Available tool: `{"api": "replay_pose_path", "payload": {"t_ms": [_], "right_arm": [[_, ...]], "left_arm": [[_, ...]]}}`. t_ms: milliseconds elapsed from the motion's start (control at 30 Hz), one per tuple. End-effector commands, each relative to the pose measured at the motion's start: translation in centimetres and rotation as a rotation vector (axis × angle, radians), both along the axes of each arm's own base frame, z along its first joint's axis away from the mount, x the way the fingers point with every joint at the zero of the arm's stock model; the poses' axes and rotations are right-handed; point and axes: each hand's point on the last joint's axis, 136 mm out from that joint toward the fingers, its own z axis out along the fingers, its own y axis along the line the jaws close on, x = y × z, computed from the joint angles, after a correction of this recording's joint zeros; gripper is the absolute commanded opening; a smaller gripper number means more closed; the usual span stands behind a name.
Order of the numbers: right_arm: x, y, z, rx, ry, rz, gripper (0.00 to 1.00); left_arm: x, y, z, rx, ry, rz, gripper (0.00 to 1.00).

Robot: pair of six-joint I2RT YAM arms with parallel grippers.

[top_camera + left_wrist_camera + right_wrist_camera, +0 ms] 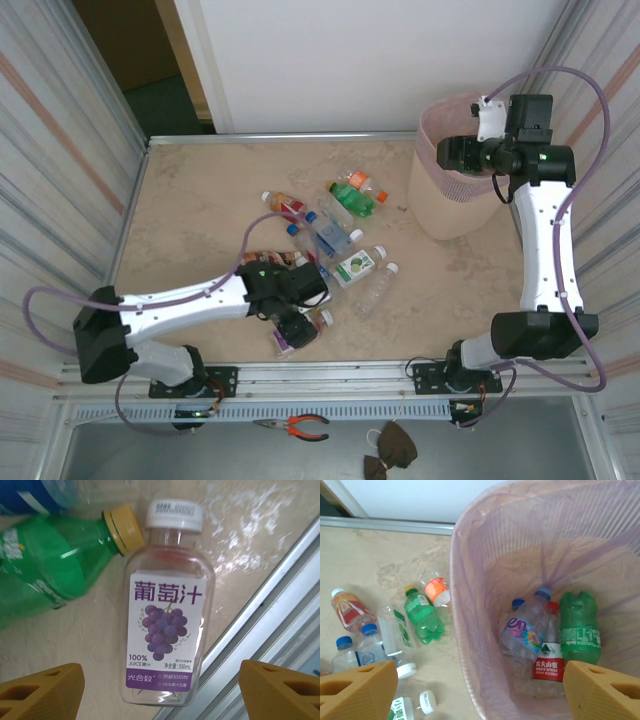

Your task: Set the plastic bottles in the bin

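Observation:
A clear grape-juice bottle (167, 625) with a purple label and white cap lies on the table between the fingers of my left gripper (160, 700), which is open and not touching it. From above, this gripper (297, 328) hovers over that bottle (285, 344) near the table's front edge. A green bottle (45, 575) with a yellow cap lies beside it. More plastic bottles (330, 230) are scattered mid-table. My right gripper (480, 695) is open and empty above the pink bin (462, 605), which holds a green bottle (580, 625), a red-labelled one (550, 660) and a clear one (525, 632).
The bin (450, 210) stands at the far right of the table, with my right gripper (455, 153) over its rim. A metal rail (260, 630) runs along the front edge close to the grape bottle. Pliers (300, 427) lie below the table front.

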Motion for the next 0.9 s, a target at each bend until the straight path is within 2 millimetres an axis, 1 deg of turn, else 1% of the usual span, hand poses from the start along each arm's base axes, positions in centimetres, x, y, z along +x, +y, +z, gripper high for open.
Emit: {"api": "replay_pose_path", "payload": {"t_ms": [0, 167, 267, 433, 533, 667, 867], "right_arm": [[-0.7, 0.4, 1.0, 0.022, -0.033, 0.01, 0.85], [-1.0, 0.4, 1.0, 0.019, -0.035, 0.013, 0.86], [-1.2, 0.4, 1.2, 0.018, -0.041, 0.015, 0.86], [-1.3, 0.6, 1.3, 0.021, -0.046, 0.022, 0.86], [-1.3, 0.7, 1.0, 0.021, -0.04, 0.027, 0.86], [-1.3, 0.8, 0.7, 0.018, -0.034, 0.028, 0.86], [-1.3, 0.9, 0.6, 0.017, -0.031, 0.033, 0.86]], "left_arm": [[-0.5, 1.5, -1.5, 0.109, 0.025, 0.068, 0.83], [-0.8, 1.6, -3.7, 0.179, 0.055, 0.086, 0.86], [-1.3, 2.2, -4.9, 0.21, 0.08, 0.12, 0.86], [-2.1, 3.6, -6.1, 0.223, 0.099, 0.171, 0.87], [-2.6, 3.5, -6.3, 0.183, 0.115, 0.179, 0.87], [-3.4, 2.8, -6.7, 0.13, 0.136, 0.167, 0.85], [-4.4, 2.3, -7.7, 0.149, 0.143, 0.131, 0.8]]}}
